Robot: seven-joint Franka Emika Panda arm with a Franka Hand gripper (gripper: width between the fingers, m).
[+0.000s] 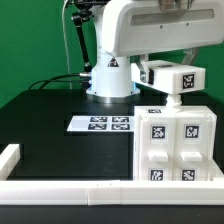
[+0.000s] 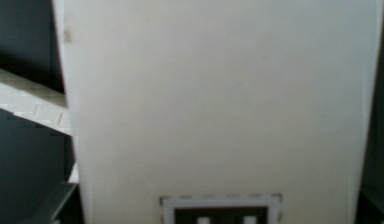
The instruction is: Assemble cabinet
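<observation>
I see the cabinet [image 1: 175,145] standing on the table [image 1: 45,110] at the exterior view's right, close to the front. The marker board [image 1: 100,123] lies flat to its left, a little farther back, and the arm's base [image 1: 110,80] stands behind that board. The gripper [image 1: 172,98] hangs directly over the cabinet's top. The border wall [image 1: 70,190] runs along the table's front edge, just before the cabinet.

The arm [image 1: 135,35] is white, with smooth, rounded, glossy shells. Its conical base [image 1: 110,80] bears a small dark mark, and thin black cables [image 1: 72,35] run alongside.
</observation>
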